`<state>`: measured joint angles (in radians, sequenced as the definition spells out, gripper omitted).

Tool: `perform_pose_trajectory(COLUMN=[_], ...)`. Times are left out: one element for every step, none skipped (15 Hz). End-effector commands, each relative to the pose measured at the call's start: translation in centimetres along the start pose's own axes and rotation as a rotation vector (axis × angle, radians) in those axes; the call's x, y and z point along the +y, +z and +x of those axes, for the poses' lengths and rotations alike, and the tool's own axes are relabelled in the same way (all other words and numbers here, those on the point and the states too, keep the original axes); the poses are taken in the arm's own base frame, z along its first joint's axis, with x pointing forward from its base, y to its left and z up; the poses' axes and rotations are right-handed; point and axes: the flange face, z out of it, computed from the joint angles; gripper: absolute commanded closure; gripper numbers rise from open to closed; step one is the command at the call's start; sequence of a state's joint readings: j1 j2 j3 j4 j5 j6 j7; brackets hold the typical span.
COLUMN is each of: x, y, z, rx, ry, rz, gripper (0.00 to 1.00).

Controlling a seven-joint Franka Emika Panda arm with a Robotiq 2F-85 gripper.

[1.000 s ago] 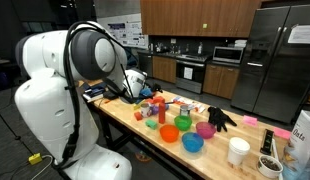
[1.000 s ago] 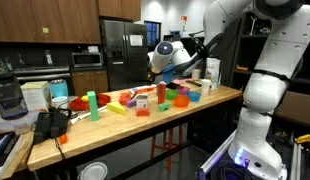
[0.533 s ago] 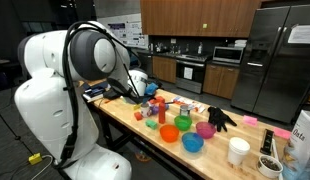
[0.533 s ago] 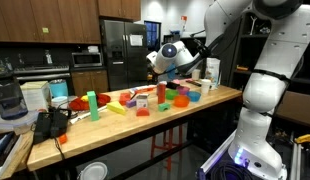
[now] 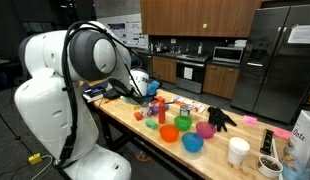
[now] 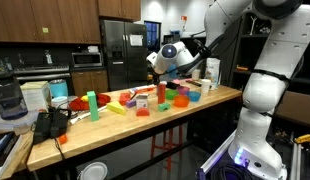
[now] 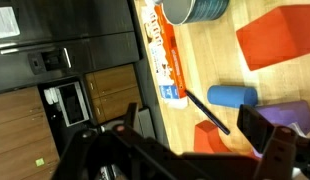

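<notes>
Motion since a second ago is small: my end effector [image 6: 161, 68] has crept a little further over the table [image 5: 123, 118] toward the crowd of coloured things, and nothing on the wood has shifted. Its jaws stand as wide as they go with nothing between them, and it hangs above the table, touching nothing that I can make out

In the wrist view an edge of the table runs just beside a white-and-orange tube [image 7: 165, 60] that lies along it, with kitchen cabinets beyond. Between that tube and the large red block [image 7: 280, 35] is a strip of bare wood, the freest room I have. A dark round container [image 7: 195, 10] closes it at the top of the view

The blue cylinder [image 7: 232, 96] lies on its side ahead of my fingers [image 7: 273, 140], near the one at the right of that view and apart from it. A thin black stick [image 7: 207, 112] slants just beside the cylinder, with a small red block [image 7: 208, 135] on its other side. A purple block [image 7: 298, 113] shows partly behind the same finger. In an exterior view the orange bowl [image 5: 169, 133], blue bowl [image 5: 192, 143] and black glove [image 5: 220, 118] sit well apart from me, further down the table
</notes>
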<state>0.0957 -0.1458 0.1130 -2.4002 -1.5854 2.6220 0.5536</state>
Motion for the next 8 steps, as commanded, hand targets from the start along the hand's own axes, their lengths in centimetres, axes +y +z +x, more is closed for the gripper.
perform_pose_trajectory(x=[-0.3, -0.4, -0.6, -0.9, -1.1, -1.2, -1.3, -1.4], y=[-0.2, -0.2, -0.2, -0.3, -0.6, -0.8, -1.0, -1.3], z=[-0.5, -0.6, -0.6, -0.5, -0.4, -0.2, -0.1, 0.1], rx=[-0.105, -0.154, -0.197, -0.243, -0.282, -0.32, -0.356, -0.384], ry=[0.029, 0.043, 0.063, 0.091, 0.113, 0.133, 0.151, 0.167], rz=[0.051, 0.067, 0.099, 0.148, 0.187, 0.224, 0.261, 0.289], gripper=[0.0, 0.0, 0.0, 0.0, 0.0, 0.0, 0.0, 0.0])
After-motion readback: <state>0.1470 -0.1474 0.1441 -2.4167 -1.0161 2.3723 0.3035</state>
